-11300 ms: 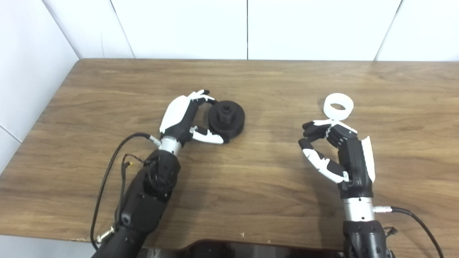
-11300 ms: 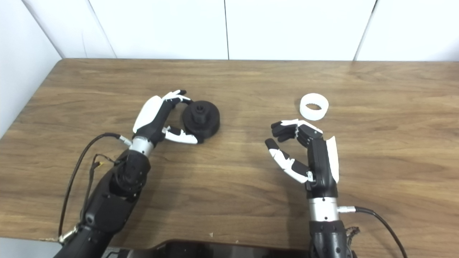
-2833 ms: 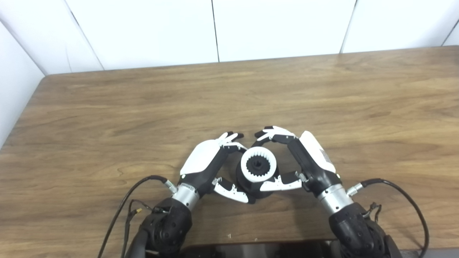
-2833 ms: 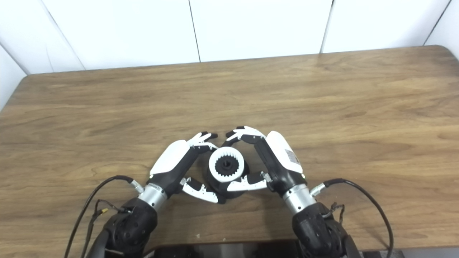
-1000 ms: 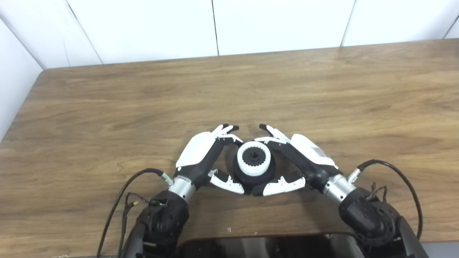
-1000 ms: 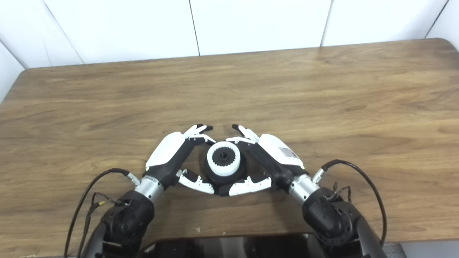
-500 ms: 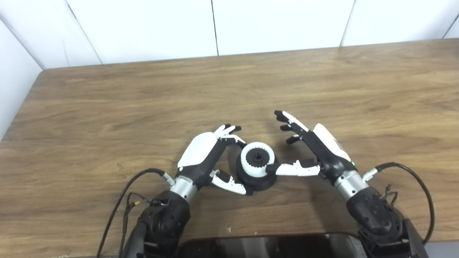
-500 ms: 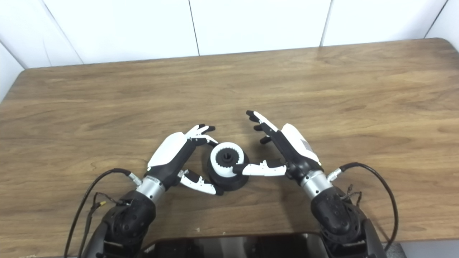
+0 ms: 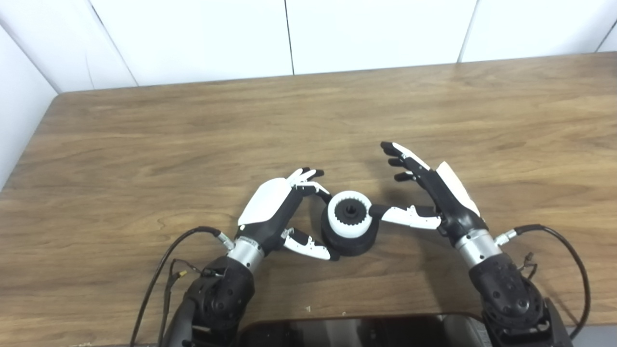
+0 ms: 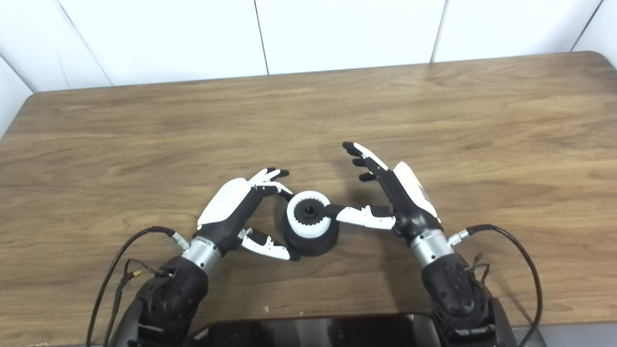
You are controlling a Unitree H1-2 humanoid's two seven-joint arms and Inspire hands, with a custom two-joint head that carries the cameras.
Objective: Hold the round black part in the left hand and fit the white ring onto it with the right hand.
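Observation:
The round black part (image 9: 349,246) stands on the table near the front edge. The white ring (image 9: 348,229) with inner teeth sits on top of it, around the black hub. My left hand (image 9: 277,212) is curled around the part from the left, fingers behind it and thumb in front. My right hand (image 9: 436,193) is open to the right of the part, fingers stretched up and away. Only its thumb tip touches the ring's right side. The same layout shows in the right eye view, with the ring (image 10: 306,231) between both hands.
The wooden table (image 9: 308,120) runs back to a white panelled wall. Its left edge meets a white side wall. Cables hang from both wrists. A dark part of my body (image 9: 347,332) fills the bottom edge.
My right hand has let go of the ring, spread its fingers and drawn back to the right, leaving its thumb at the ring. The ring stays on the black part. My left hand keeps its hold.

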